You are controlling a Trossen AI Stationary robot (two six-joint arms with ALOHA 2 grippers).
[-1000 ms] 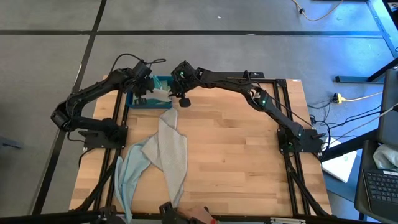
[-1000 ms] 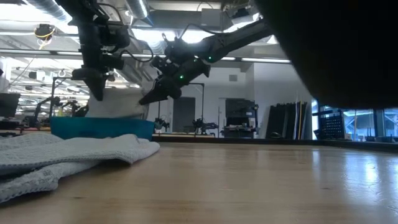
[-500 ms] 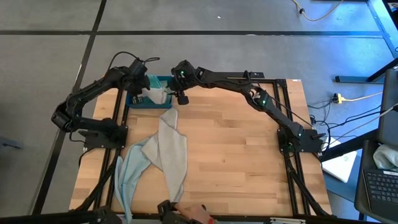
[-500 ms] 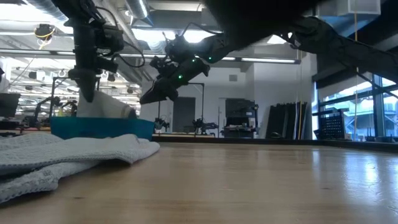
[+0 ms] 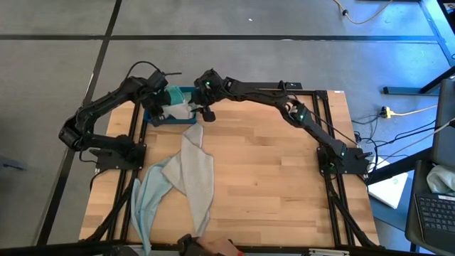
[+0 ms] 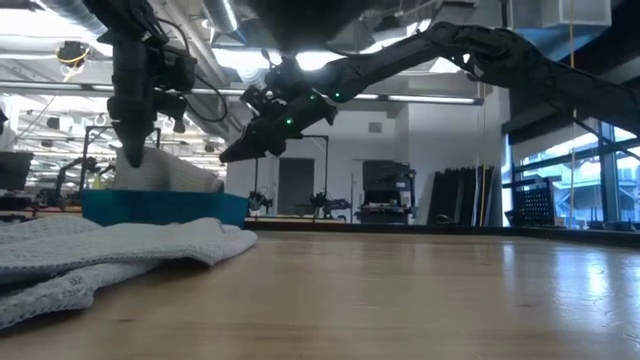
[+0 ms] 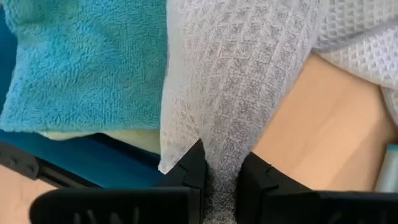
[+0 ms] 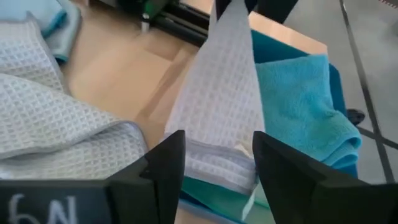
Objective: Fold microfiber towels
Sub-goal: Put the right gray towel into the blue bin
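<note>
While clamped—left fingers [image 7: 219,180] over tray [image 5: 153,118]

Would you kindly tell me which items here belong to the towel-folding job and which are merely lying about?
Part of the job:
- light grey towel, held by the shut left pincer over the tray
- teal towel in the tray
- towels spread on the table
- right pincer, open
- dark blue tray

Lying about:
- laptop off the table

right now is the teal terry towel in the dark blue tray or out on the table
In. The teal terry towel lies bunched inside the dark blue tray, beside the grey waffle towel that the left gripper pinches.
</note>
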